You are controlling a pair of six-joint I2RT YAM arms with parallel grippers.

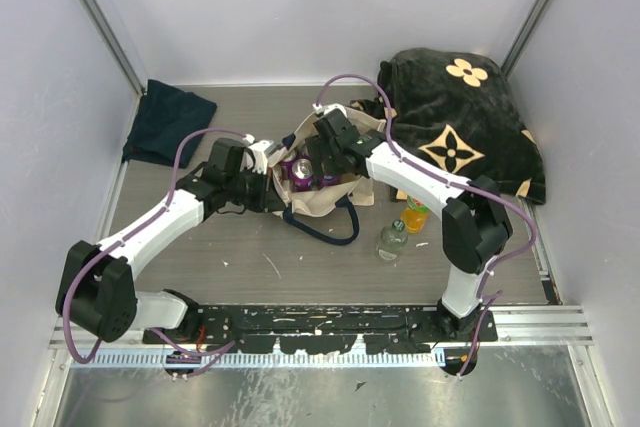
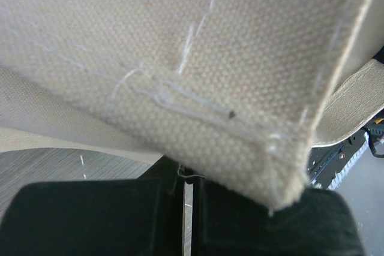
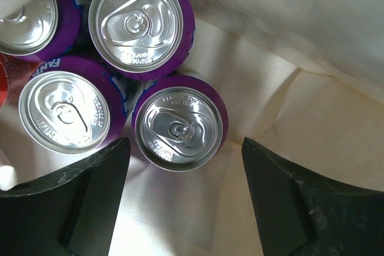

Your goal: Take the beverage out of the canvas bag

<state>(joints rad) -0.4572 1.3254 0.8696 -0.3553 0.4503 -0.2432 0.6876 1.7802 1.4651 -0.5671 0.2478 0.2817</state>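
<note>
Hovering open inside bag (image 3: 312, 76), right gripper (image 3: 183, 160) has can (image 3: 178, 125) just below, between fingers (image 3: 72, 196). Can rigid, slick, likely full and heavy; pinch sidewalls under rim. Left gripper (image 2: 189, 208) at bag edge, pinching cloth.

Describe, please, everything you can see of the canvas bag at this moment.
The canvas bag is a cream tote of coarse woven cloth with white stitched seams and navy-blue handles, one looping onto the table toward the near edge. It sits mid-table, mouth open upward. Inside stand purple cans with silver tops, close together. The right end effector is inside it, open over one can. The left end effector is at its rim, pinching the cloth.
</note>
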